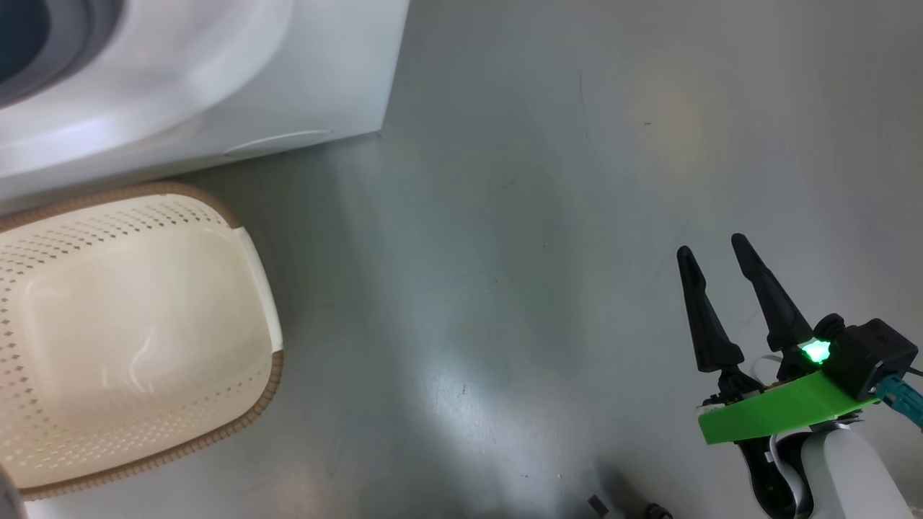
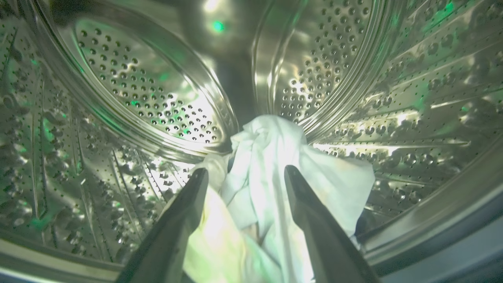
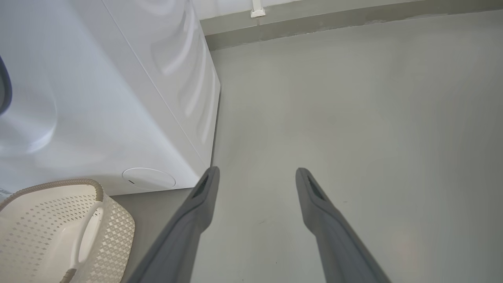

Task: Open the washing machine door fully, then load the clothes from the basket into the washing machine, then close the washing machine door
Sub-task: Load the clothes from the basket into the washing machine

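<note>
Nearest the robot, the right gripper [image 1: 710, 245] hovers over the smooth grey floor [image 1: 541, 216], its two long dark fingers wide apart with nothing between them. Farther left, the small cream plastic basket with perforated sides and a brown woven-look rim [image 1: 144, 216] stands on the floor just before the foot of the big white front-loading washing machine [image 1: 288, 72], near its round filter cap [image 3: 148, 178]; the basket's bottom shows bare plastic, so the loading looks about done. Inside the perforated steel drum [image 2: 149, 90], the left gripper [image 2: 243, 173] also has its fingers spread wide. A soft pale white garment [image 2: 267, 157] lies bunched between them on the drum's lower wall and reaches toward the back wall. It seems loose rather than pinched. The risk is in pulling out: folds drape against both fingers, so one could catch and drag the cloth back toward the grey-blue door seal [image 2: 452, 251]. Whether its near end already reaches the drum's lip cannot be told; a tail left there would be trapped when the door shuts.
</note>
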`<state>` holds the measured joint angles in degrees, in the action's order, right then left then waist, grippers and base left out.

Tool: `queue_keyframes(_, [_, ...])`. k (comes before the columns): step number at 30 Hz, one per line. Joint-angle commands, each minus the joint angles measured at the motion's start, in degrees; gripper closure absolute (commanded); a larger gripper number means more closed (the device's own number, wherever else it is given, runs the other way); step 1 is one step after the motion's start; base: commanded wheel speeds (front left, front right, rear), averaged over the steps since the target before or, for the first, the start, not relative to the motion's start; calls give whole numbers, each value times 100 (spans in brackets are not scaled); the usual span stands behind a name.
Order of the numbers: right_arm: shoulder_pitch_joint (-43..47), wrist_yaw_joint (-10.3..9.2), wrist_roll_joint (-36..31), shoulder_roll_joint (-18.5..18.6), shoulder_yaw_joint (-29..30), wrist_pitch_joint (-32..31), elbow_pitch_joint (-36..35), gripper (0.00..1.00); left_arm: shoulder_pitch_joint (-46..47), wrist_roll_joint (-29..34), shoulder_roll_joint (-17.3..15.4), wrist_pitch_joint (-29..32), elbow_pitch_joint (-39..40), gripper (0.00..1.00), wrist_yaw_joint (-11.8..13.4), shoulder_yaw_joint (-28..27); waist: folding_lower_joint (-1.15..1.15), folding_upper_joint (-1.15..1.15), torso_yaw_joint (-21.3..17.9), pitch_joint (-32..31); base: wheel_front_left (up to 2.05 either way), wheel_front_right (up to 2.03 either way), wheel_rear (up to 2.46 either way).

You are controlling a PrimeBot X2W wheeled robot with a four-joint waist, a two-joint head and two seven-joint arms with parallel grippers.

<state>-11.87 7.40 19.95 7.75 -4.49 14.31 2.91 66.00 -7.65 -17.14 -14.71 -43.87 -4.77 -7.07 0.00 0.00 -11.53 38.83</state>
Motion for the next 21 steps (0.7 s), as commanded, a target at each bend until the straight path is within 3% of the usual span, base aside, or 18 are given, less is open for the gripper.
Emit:
queue_keyframes(1, [40, 9, 51, 51, -107, 69, -79, 0, -3, -53, -259, -29, 1, 0, -19, -71, 0, 0, 35, -47, 0, 0, 0])
queue_keyframes(12, [-10, 9, 54, 44, -90, 69, -30, 0, 59, -157, -172, -29, -543, 0, -76, 6, 0, 0, 115, -174, 0, 0, 0])
queue_keyframes(21, [-23, 9, 65, 18, -35, 69, 21, 0, -244, -195, -11, -29, -454, 0, -59, 27, 0, 0, 213, -430, 0, 0, 0])
